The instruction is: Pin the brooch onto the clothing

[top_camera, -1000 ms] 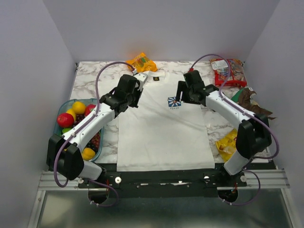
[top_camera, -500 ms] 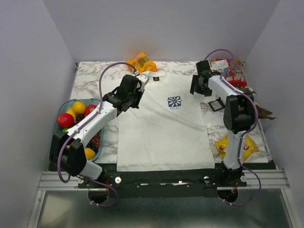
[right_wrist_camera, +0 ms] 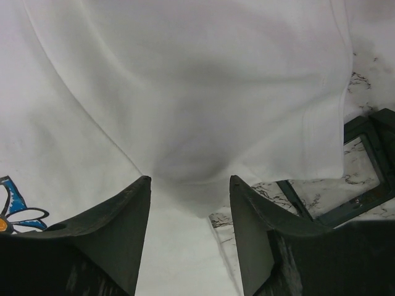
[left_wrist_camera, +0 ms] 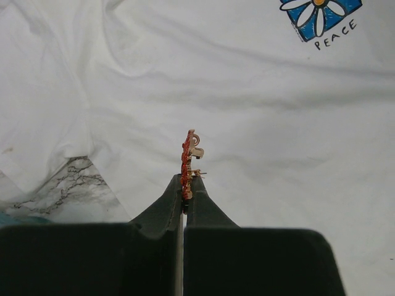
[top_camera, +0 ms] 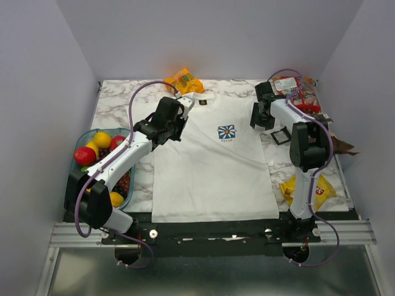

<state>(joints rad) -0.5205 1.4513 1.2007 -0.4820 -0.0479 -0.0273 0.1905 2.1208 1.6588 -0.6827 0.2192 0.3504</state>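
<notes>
Two sets of fingers share the work here. The left fingers are pressed fully together on the lower end of the brooch. It stands edge-on above the T-shirt, its gold pin and clasp facing 3 o'clock in the left wrist view. The daisy print lies at 1 o'clock from it. The right fingers stand apart with nothing between them. In the top view they hang over the sleeve seam at about 2 o'clock on the garment, and bare table shows just beyond the sleeve hem.

The step in hand looks like readying the cloth for the pin. To do it well, the right fingers should pinch up a small ridge of fabric and hold it taut. The left can then slide the pin through a shallow fold rather than press flat cloth down. Whether the clasp is open cannot be told.
</notes>
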